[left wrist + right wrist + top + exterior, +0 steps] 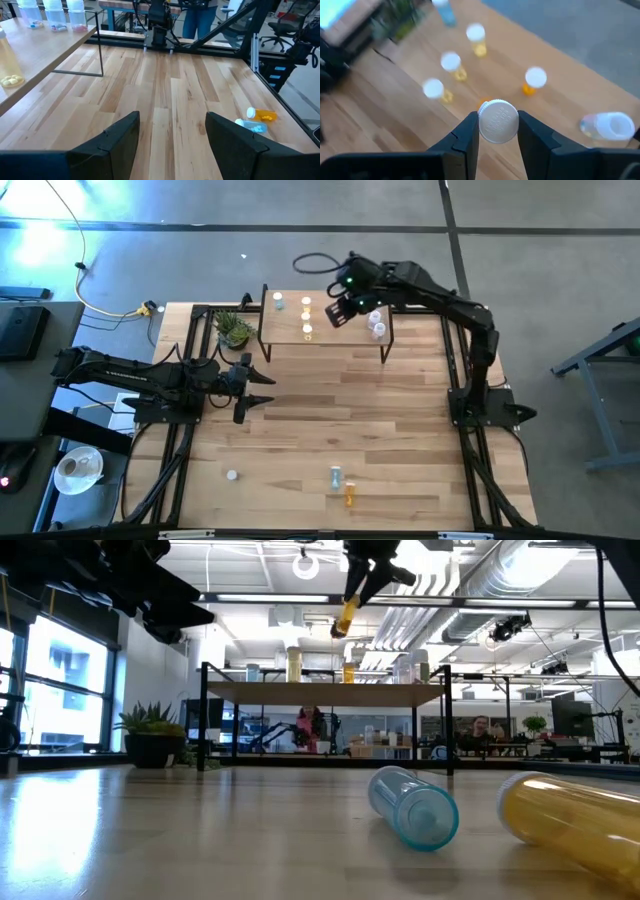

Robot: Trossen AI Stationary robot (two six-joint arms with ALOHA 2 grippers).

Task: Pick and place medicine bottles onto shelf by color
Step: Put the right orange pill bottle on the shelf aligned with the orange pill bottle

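Bright daylight scene; right wrist view blurred, blue glare top left overhead.

Shelf [325,332]: one. Plant [234,329]: one. Arms: two.

- We stood in a large open workshop or robotics lab, not a home.
- Bare silver ducts [470,585] and pipes ran under the ceiling.
- More black-framed benches [520,745] filled the room behind our table [340,420].
- Tall windows [60,690] lined one side.
- Office chairs [287,25] and a loose yellow cable [110,308] sat on the grey floor.
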